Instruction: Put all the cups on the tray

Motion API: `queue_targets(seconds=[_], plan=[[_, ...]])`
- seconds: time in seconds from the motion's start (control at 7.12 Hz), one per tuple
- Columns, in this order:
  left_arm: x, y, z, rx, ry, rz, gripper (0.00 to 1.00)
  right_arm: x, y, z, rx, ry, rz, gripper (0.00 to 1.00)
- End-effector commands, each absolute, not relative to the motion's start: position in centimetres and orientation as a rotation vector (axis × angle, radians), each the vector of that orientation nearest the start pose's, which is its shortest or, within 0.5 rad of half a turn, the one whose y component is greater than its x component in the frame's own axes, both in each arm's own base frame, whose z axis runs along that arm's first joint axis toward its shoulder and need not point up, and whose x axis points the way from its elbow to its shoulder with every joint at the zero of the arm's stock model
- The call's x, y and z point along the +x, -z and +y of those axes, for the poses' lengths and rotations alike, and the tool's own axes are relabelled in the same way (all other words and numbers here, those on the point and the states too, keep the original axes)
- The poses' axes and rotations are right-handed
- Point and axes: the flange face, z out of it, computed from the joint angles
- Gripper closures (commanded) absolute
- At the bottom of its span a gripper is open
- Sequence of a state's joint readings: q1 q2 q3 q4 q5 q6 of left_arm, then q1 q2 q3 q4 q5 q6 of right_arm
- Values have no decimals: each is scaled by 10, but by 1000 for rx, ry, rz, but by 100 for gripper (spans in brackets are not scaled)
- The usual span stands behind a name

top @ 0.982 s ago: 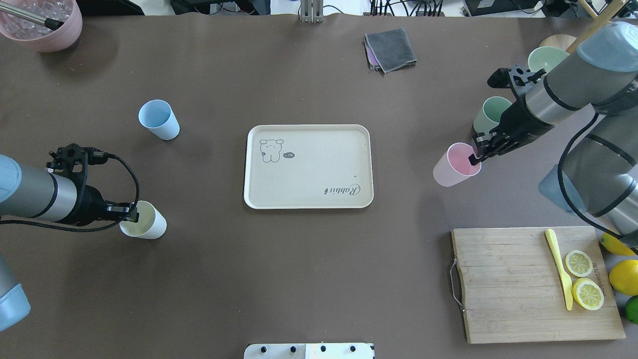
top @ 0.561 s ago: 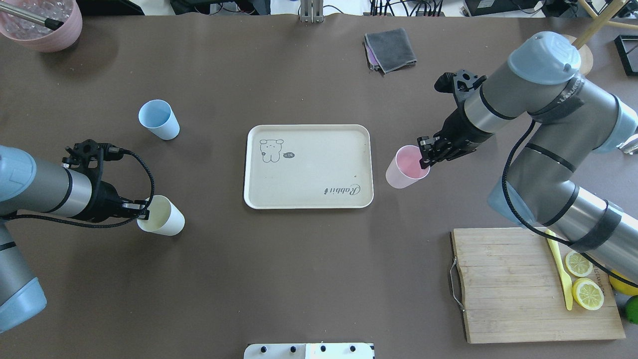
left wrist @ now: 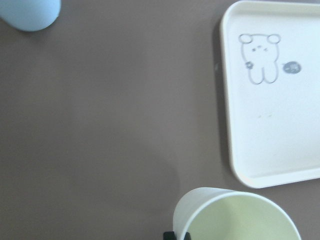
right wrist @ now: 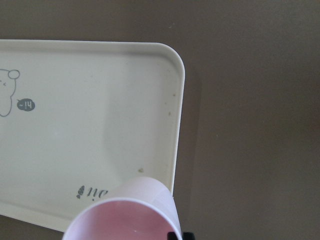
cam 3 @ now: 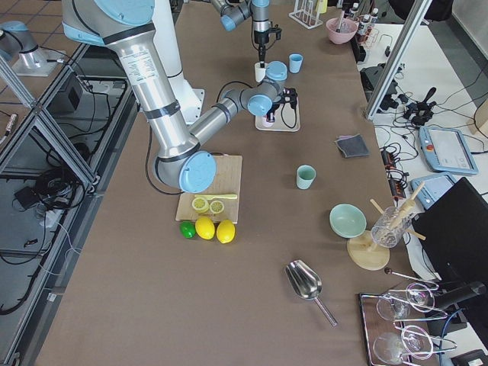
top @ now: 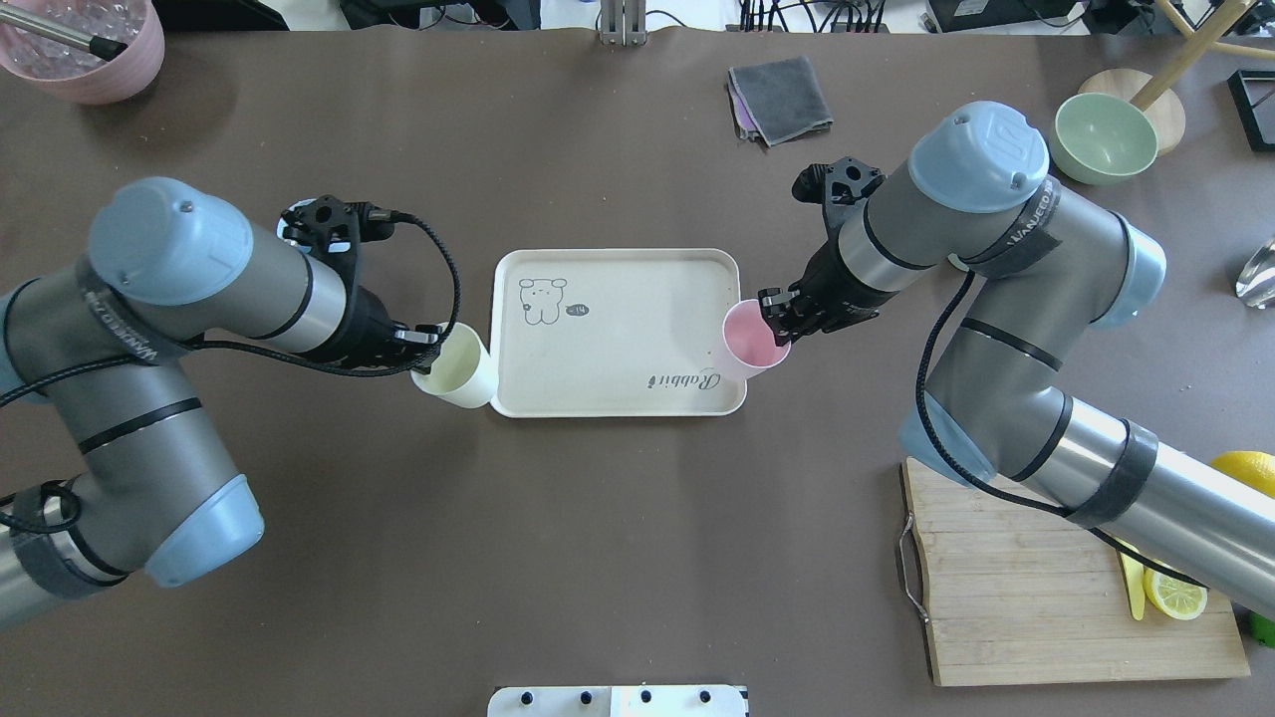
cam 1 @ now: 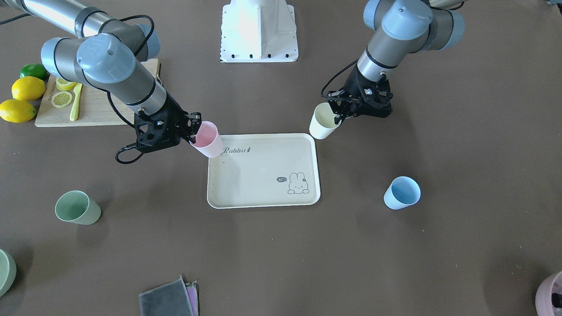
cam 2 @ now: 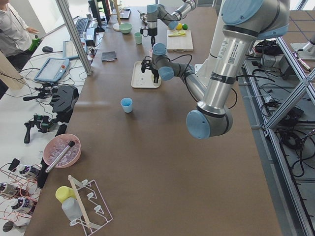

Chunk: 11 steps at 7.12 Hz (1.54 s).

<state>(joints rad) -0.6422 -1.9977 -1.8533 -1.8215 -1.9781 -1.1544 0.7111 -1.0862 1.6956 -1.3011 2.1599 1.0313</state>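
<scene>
The cream tray (top: 618, 329) lies mid-table. My right gripper (top: 775, 317) is shut on the rim of the pink cup (top: 749, 339) and holds it over the tray's right edge, near the "Rabbit" script. My left gripper (top: 423, 349) is shut on the rim of the cream-white cup (top: 456, 366), just outside the tray's left edge. The light blue cup (cam 1: 402, 192) and the sage green cup (cam 1: 77, 208) stand on the table on opposite sides of the tray. My arms hide both in the overhead view.
A wooden cutting board (top: 1056, 568) with lemon slices and a yellow knife lies front right. A grey cloth (top: 780, 98), a green bowl (top: 1104, 136) and a mauve pot (top: 85, 45) sit along the far edge. Whole lemons (cam 1: 22, 98) lie beside the board.
Both arms have moved inward towards the tray with their cups. The pink cup went from the table right of the tray to over its edge. The cream cup came up to the left edge.
</scene>
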Motion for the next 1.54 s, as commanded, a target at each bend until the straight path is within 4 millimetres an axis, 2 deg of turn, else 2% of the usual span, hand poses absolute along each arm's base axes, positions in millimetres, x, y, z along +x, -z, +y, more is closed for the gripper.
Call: queue_targets(seconds=[0.0, 0.14, 0.28, 0.42, 0.56, 0.7, 0.84, 0.98, 1.12, 1.26, 1.4], plan=[[476, -247, -463, 161, 23, 968, 100, -456, -290, -485, 50, 103, -996, 100], [488, -247, -472, 160, 29, 955, 100, -460, -291, -486, 48, 106, -996, 100], [493, -249, -475, 172, 26, 965, 100, -462, -287, -486, 49, 107, -999, 88], [494, -252, -475, 170, 25, 962, 67, -462, -284, -486, 56, 111, -1007, 25], [495, -256, -475, 163, 29, 954, 3, -457, -280, -488, 65, 108, -1014, 1], [491, -251, -474, 170, 19, 963, 2, -439, -280, -501, 64, 87, -1022, 0], [479, -243, -473, 181, 17, 983, 2, -403, -281, -522, 41, 64, -1044, 0], [455, -252, -480, 187, -1, 983, 2, -355, -296, -548, 11, 18, -1065, 0], [424, -274, -486, 232, -39, 955, 2, -316, -328, -569, 33, -24, -1029, 2], [382, -299, -508, 266, -70, 920, 2, -272, -366, -598, 79, -3, -980, 3], [349, -325, -527, 260, -76, 895, 2, -250, -398, -617, 76, 28, -912, 6]])
